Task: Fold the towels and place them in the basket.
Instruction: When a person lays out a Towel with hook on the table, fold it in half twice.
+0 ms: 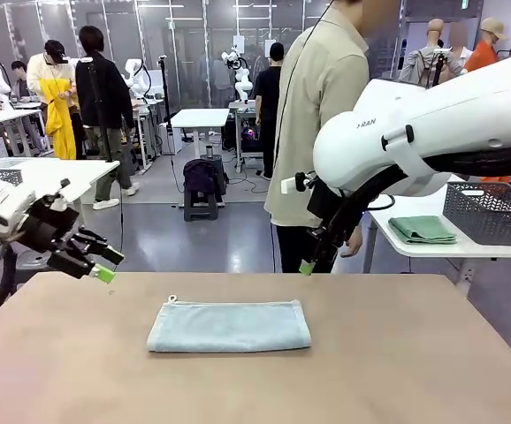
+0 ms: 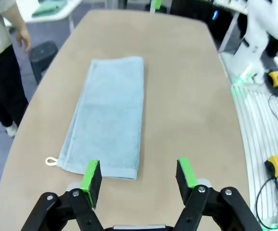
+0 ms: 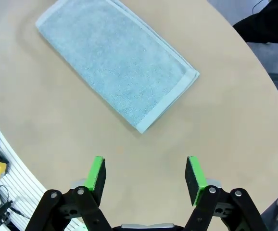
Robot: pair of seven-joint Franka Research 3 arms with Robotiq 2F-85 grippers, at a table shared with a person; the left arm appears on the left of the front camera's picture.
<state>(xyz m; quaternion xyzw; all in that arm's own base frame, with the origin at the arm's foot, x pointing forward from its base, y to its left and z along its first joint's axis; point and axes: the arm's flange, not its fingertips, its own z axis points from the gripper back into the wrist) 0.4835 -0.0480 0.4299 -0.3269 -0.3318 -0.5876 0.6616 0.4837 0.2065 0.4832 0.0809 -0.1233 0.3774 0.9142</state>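
On the surface [image 1: 61, 380], front view, the grey-blue towel [image 1: 229, 326] lies apart from left tool [image 1: 107, 263] and right tool [image 1: 313, 262], both released and empty; left wrist view shows its looped end just ahead, right wrist view its other end, so better pinch all layers evenly.

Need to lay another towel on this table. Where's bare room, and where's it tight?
The table is bare on both sides of the blue towel, out to its edges, and along the near strip in front of it. Tighter at the far edge: the left pincer hangs by the far-left corner, the right pincer behind the towel's right end.
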